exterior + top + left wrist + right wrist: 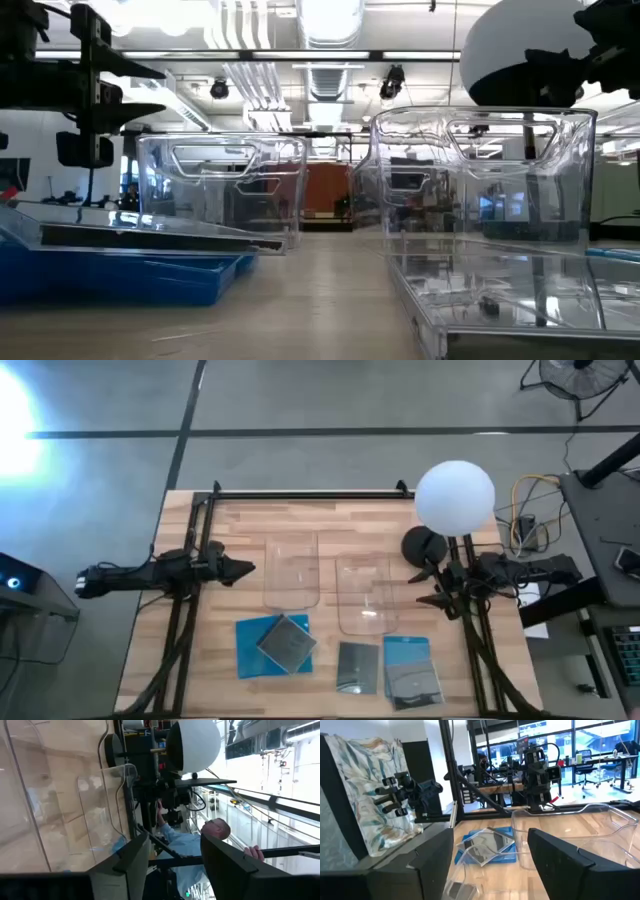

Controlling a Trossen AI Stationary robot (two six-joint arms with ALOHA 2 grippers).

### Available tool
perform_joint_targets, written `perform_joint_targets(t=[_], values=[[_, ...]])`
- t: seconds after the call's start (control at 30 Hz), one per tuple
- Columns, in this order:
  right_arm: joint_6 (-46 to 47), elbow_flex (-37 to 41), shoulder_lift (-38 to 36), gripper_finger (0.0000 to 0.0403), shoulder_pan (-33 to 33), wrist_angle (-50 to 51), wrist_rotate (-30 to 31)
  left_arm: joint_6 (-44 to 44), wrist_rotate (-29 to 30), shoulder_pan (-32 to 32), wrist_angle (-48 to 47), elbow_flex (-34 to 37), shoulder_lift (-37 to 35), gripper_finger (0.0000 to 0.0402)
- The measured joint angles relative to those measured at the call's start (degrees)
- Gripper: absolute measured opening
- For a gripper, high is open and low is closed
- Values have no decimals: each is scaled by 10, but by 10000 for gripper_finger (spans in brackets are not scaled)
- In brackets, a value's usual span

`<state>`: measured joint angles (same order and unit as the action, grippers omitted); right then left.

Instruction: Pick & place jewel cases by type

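Observation:
Several jewel cases lie near the table's front edge. A dark grey case (pixel 287 642) lies askew on a blue one (pixel 252 648); the pair also shows in the right wrist view (pixel 487 846). A grey case (pixel 358 665) lies alone. Another dark case (pixel 415 682) lies on a blue one (pixel 405 650). My left gripper (pixel 243 569) (pixel 175 852) is open and empty, left of the left clear bin (pixel 291 570). My right gripper (pixel 422 588) (pixel 492 845) is open and empty, right of the right clear bin (pixel 364 592).
The two clear bins stand side by side at mid-table. A white globe lamp (pixel 455 497) on a dark round base (pixel 424 545) stands at the far right. A black frame (pixel 300 493) runs along the far edge. A person (pixel 200 845) shows beyond the table.

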<state>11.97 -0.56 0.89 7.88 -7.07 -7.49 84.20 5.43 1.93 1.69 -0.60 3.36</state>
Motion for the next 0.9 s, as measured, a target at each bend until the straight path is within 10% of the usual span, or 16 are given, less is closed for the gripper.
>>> perform_joint_targets(t=[0.9], values=[[0, 0, 0, 251, 0, 0, 0, 0, 0, 0, 0, 0, 0, 161]])
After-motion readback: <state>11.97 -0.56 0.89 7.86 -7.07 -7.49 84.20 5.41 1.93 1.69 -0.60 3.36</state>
